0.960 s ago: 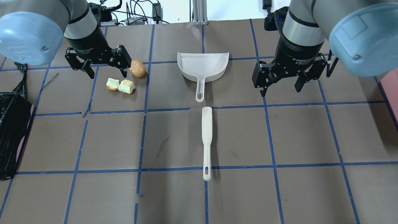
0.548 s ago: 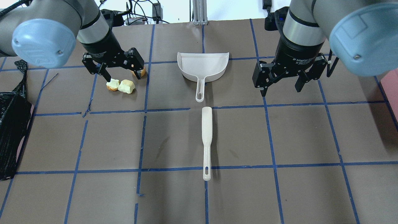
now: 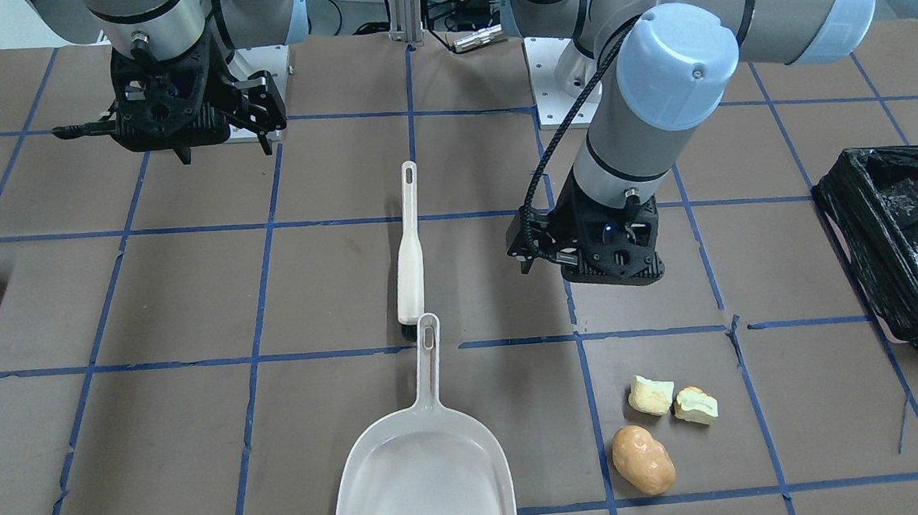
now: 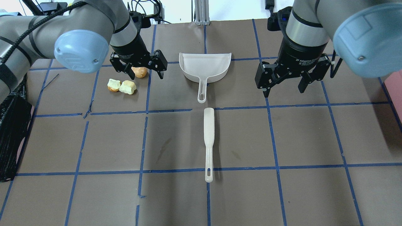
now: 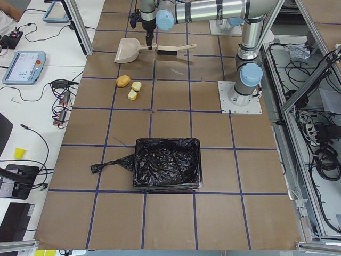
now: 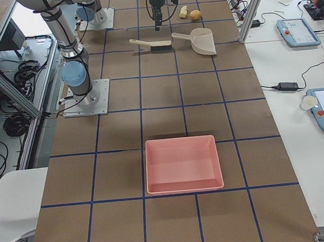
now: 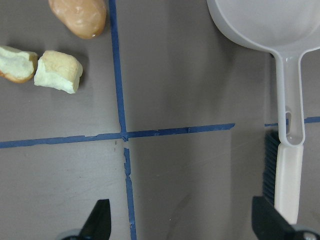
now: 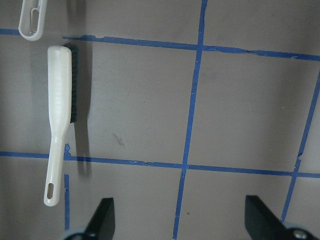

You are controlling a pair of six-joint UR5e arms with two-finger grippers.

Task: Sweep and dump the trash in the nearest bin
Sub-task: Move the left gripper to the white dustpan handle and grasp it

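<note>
The trash lies at the far left of the table: a tan-orange potato lump [image 4: 140,72] and two pale yellow chunks [image 4: 113,85] [image 4: 128,87] just in front of it. My left gripper [image 4: 145,75] is open and empty, hovering over the potato's right side, between the trash and the white dustpan [image 4: 204,66]. Its wrist view shows the potato [image 7: 78,17], both chunks [image 7: 59,71] and the dustpan handle [image 7: 289,100]. The white brush [image 4: 209,141] lies in front of the dustpan handle. My right gripper [image 4: 284,91] is open and empty, right of the dustpan. The black-bagged bin [image 3: 902,234] stands at the left end.
A pink tray [image 6: 182,164] sits at the table's right end, its edge showing in the overhead view [image 4: 396,84]. Blue tape lines grid the brown table. Cables and a metal post stand past the far edge.
My left arm has moved right, from above the yellow chunks to beside the potato, nearer the dustpan. Its jaws stay open. The right arm and all objects have not moved.
</note>
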